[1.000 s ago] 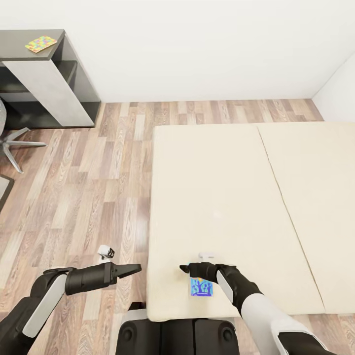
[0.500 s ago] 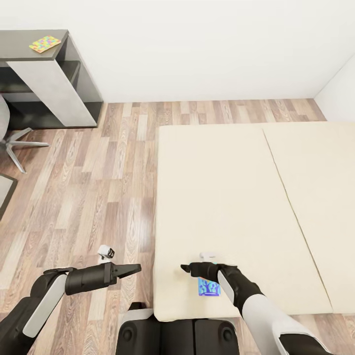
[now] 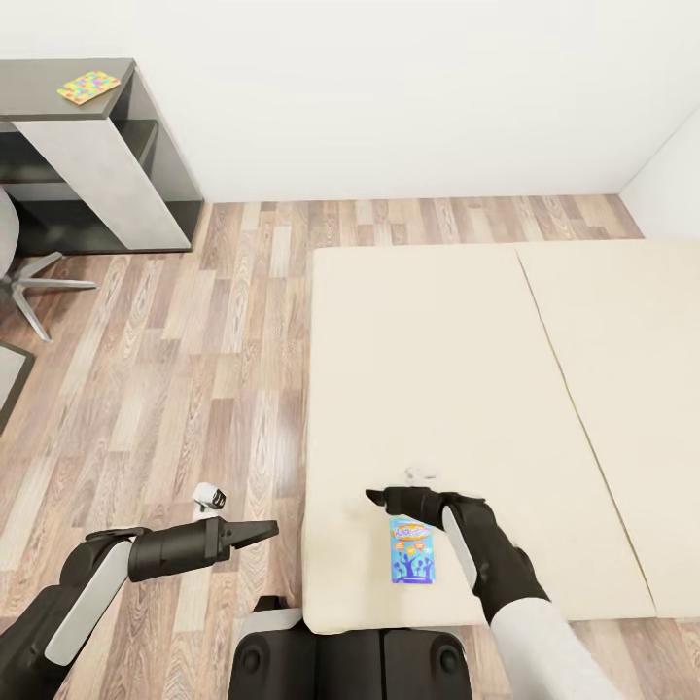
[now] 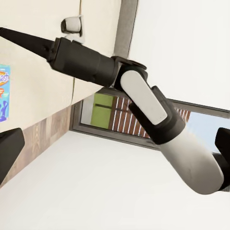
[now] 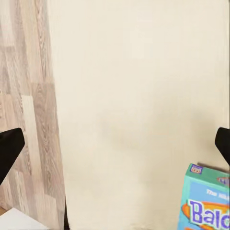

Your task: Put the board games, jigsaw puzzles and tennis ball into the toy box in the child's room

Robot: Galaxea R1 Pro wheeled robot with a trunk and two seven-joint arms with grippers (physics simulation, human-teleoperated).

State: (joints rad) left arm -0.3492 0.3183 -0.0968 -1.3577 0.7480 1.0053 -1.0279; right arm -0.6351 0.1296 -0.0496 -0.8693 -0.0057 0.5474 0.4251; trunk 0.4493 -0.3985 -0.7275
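Observation:
A small blue board game [image 3: 412,550] lies flat on the bed [image 3: 457,369], near its front left corner. It also shows at the edge of the right wrist view [image 5: 206,207] and of the left wrist view [image 4: 4,93]. My right gripper [image 3: 376,498] hovers open over the mattress just beyond the box's far end, holding nothing. Over the wooden floor left of the bed, my left gripper [image 3: 266,530] stands open and empty. One multicoloured jigsaw puzzle [image 3: 87,86] rests on the table [image 3: 39,92] at the far left. The toy box is out of view.
White drawer fronts [image 3: 92,180] and dark shelves sit under the table. A chair's metal legs [image 3: 34,282] spread at the left edge. Wooden floor [image 3: 194,350] runs between table and bed. White walls close the back and the right corner.
My right gripper has moved forward over the mattress, uncovering the whole blue board game. The head view shifted a little early on. The left arm has kept still.

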